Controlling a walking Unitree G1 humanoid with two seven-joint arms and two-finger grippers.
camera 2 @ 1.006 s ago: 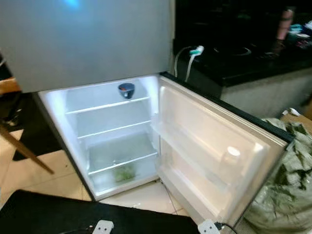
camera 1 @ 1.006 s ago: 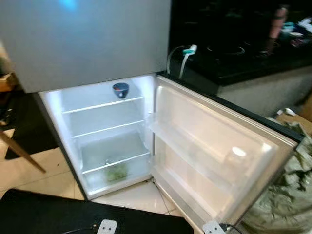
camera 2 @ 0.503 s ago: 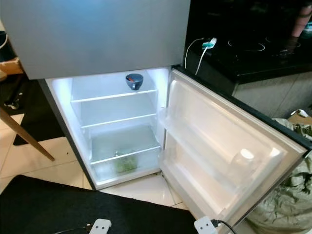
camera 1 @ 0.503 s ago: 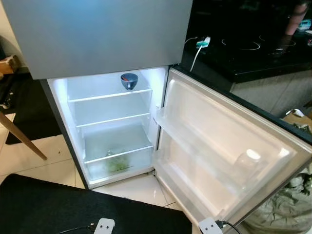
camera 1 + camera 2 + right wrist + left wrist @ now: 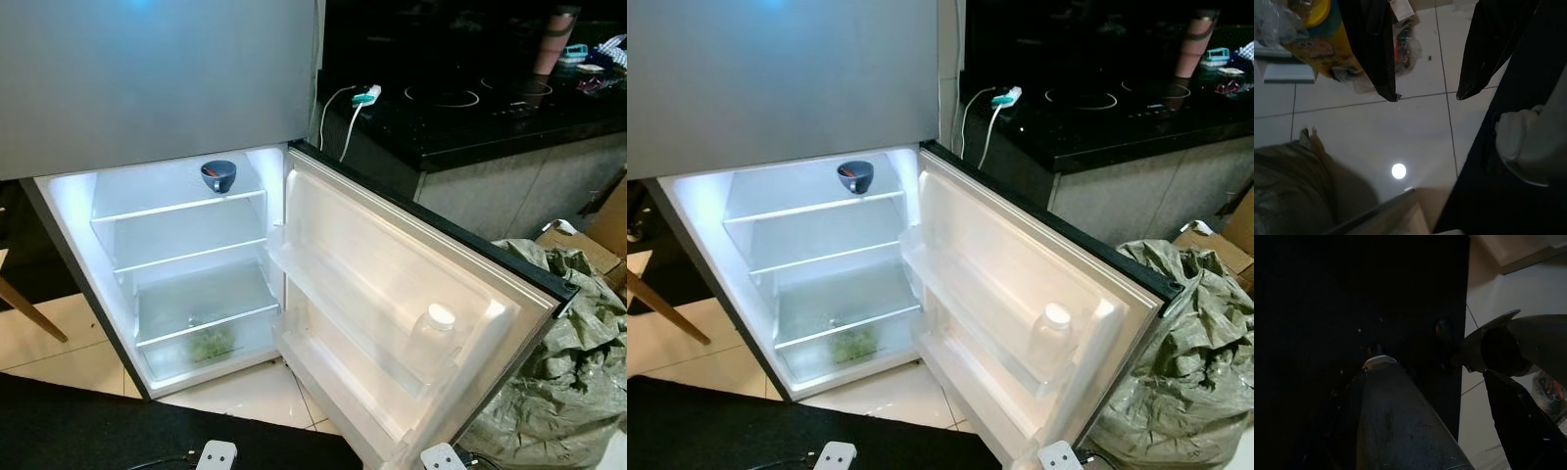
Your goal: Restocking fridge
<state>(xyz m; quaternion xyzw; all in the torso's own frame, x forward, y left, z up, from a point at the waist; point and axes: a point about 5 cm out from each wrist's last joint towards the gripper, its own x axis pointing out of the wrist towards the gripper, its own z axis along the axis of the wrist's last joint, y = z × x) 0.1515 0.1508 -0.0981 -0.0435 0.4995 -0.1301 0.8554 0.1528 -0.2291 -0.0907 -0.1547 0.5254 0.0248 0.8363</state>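
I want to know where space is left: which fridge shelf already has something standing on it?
The top shelf: a dark blue bowl stands on it near the front edge. The shelf below is bare.

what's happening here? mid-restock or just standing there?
Nothing is being handled at this moment. The robot faces the open fridge: a blue bowl sits on the top shelf, something green lies in the bottom drawer, and a white-capped bottle stands in the door rack. The right gripper hangs open over the tiled floor, holding nothing. The left gripper hangs idle in shadow.
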